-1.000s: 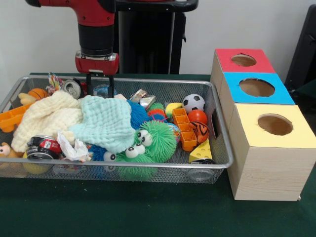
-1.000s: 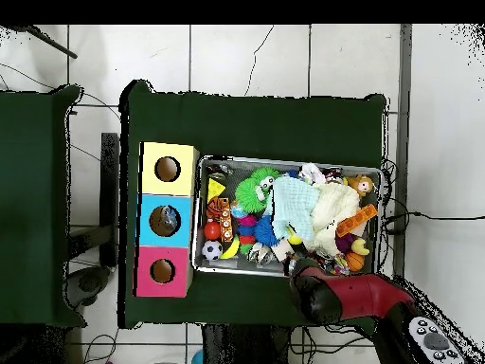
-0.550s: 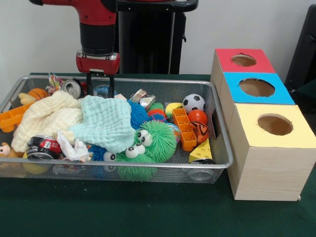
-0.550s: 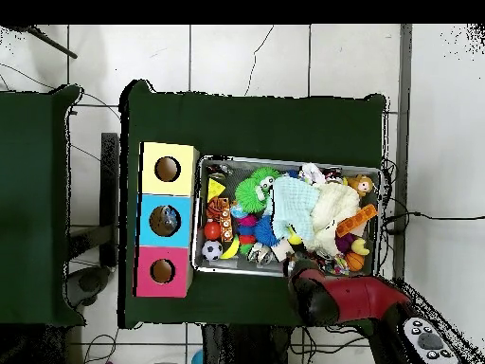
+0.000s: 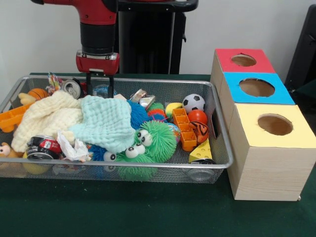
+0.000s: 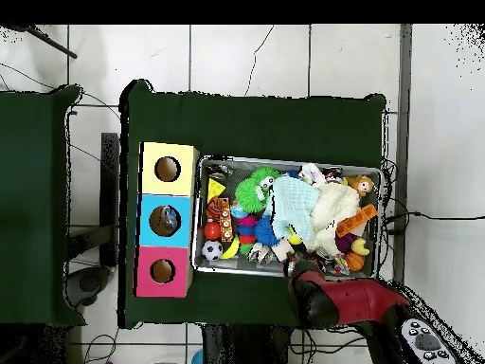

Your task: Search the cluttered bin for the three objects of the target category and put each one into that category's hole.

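1. Gripper point(image 5: 99, 82) hangs over the wire bin's point(image 5: 219, 143) far edge, fingers spread, holding nothing.
2. Soccer ball point(image 5: 193, 102) lies in the bin near the boxes point(image 5: 269, 163).

Dark green table point(image 5: 123, 212), cloth-covered, bare along the near edge in the front view. Directly on it, two things only — a wire mesh bin point(image 5: 219, 143) on the left, heaped with toys and cloths, and a row of three wooden boxes on the right. Nearest, the yellow-topped box point(image 5: 274, 143); behind it the blue-topped box point(image 5: 256, 89); farthest, the red-topped box point(image 5: 244, 60) — each with a round hole on top. Boxes touching one another in a line, the row just beside the bin's right wall. From above, the same green table point(image 6: 256, 123), bin point(image 6: 286, 160) and boxes side by side.
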Motion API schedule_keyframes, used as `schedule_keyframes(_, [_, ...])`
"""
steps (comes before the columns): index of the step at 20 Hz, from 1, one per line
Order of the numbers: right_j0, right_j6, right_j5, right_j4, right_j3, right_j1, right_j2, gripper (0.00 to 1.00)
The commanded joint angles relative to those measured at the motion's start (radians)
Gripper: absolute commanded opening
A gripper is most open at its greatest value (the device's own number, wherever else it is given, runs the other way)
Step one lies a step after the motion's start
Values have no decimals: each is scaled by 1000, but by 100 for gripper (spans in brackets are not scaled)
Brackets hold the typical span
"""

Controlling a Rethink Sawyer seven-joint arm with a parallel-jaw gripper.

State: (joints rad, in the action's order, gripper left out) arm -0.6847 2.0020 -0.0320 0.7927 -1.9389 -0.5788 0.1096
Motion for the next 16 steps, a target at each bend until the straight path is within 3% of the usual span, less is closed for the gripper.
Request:
schedule_keyframes(1, [14,81,43,8,114,108,-16,100])
schedule_keyframes(16, [17,77,52,-6,124,126,-24,100])
